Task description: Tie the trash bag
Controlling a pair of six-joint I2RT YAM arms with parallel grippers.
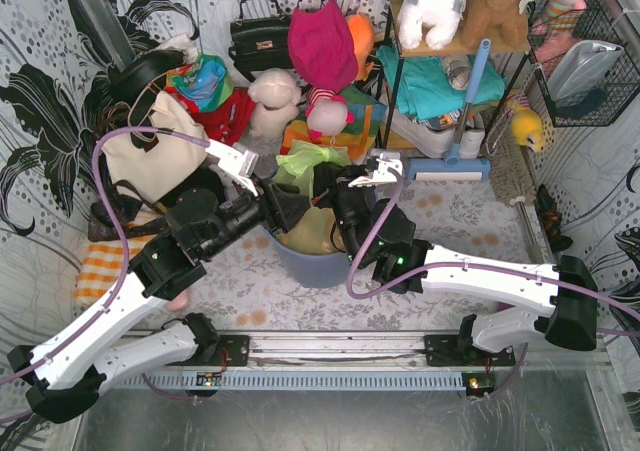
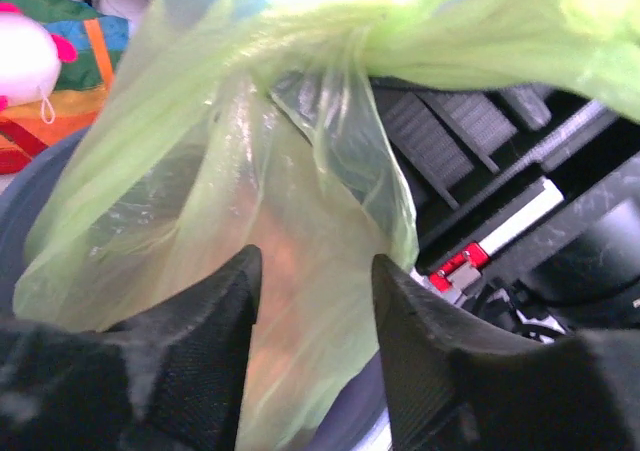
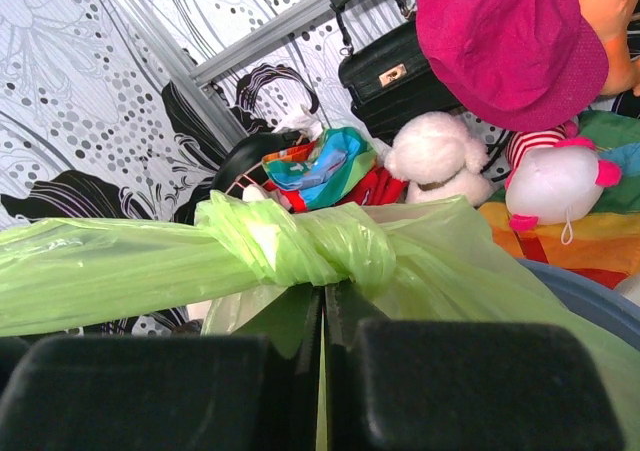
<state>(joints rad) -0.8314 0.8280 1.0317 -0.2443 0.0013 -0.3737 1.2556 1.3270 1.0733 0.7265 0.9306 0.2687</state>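
The trash bag (image 1: pixel 312 221), seated in the bin (image 1: pixel 322 269) at mid-table, is pinched just under its knot (image 3: pixel 320 246) by the closed right gripper (image 3: pixel 322 321), while the left gripper (image 2: pixel 315 271) is held half open, gripping nothing. The knot may be undone, or the thin film torn, if it is pulled from one side only. Soft toys (image 1: pixel 272 101) are piled behind, well apart, and the bag's mouth is crowded only by the two wrists.

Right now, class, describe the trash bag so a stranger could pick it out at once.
On the patterned table, find the round blue-grey bin. The trash bag rises from it: thin translucent lime-green plastic, knotted at the top. Its neighbours are opaque cloth and plush.
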